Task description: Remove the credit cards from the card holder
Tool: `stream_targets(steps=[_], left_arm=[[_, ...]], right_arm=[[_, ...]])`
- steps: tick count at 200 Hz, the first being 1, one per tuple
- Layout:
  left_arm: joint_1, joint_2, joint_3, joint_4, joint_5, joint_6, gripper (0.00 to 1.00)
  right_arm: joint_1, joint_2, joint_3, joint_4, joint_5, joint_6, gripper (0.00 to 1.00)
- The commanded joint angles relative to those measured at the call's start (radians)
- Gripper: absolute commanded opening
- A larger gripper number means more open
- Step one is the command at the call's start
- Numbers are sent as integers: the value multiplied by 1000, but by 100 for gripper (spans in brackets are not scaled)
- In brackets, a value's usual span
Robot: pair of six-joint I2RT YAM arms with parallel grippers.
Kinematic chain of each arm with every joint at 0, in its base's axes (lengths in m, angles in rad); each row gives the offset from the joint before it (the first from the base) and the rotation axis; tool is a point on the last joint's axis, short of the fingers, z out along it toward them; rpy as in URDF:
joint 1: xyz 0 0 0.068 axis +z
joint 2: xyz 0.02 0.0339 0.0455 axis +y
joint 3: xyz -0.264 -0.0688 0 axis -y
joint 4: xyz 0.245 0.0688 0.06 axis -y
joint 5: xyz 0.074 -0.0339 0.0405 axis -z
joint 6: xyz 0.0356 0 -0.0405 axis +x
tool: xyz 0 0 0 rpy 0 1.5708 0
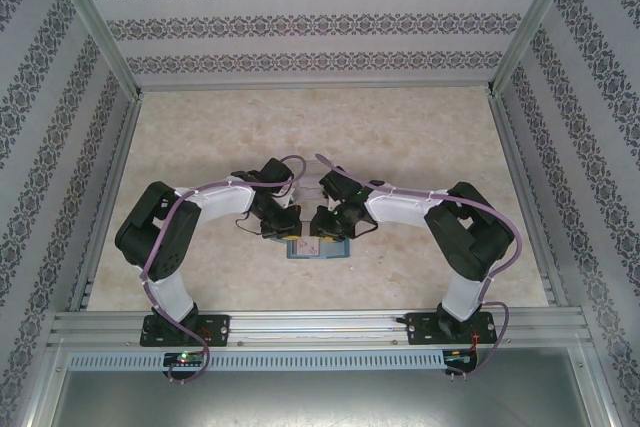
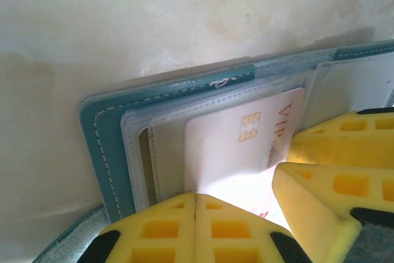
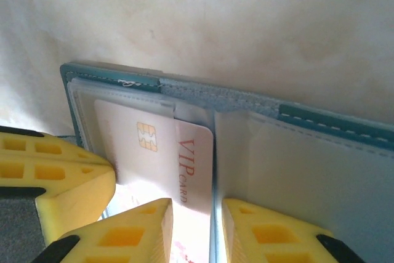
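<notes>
The teal card holder [image 1: 316,250] lies open on the table between both wrists; its stitched edge [image 2: 108,152] and clear sleeves show from close up. A pale credit card [image 2: 228,146] with a gold chip and red "VIP" lettering sticks partway out of a sleeve toward the fold [image 3: 148,152]. My left gripper [image 2: 196,196] is shut, nothing between its tips, which rest at the card's lower edge on the left page [image 1: 288,235]. My right gripper [image 3: 197,204] stands with its jaws apart astride the fold, one finger over the card, the other on the holder's right page [image 3: 308,170].
The holder sits on a pale marbled tabletop [image 1: 320,137] with patterned walls on three sides and a metal rail [image 1: 320,325] at the near edge. Both wrists crowd together over the holder; the left gripper's yellow finger [image 3: 55,170] sits close beside the right one.
</notes>
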Motion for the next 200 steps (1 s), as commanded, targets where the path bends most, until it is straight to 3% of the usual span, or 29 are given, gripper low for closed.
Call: stream_targets(steps=[1,70,125,200], left_arm=[[-12,47,-13,-88,-89,33,0],[-12,61,-14,-100,-105,39,0],[-12,59,-18,-98,-106,36,0],[-12,56,-20,-100,-103,34,0]], right_arm=[[-19,-20,-56,107,-61,35,29],[-58,-72,-170,322,-181,88,27],[-61,-74,-184,345,-202,89,27],[-44,-77,-175,263,-142,50,28]])
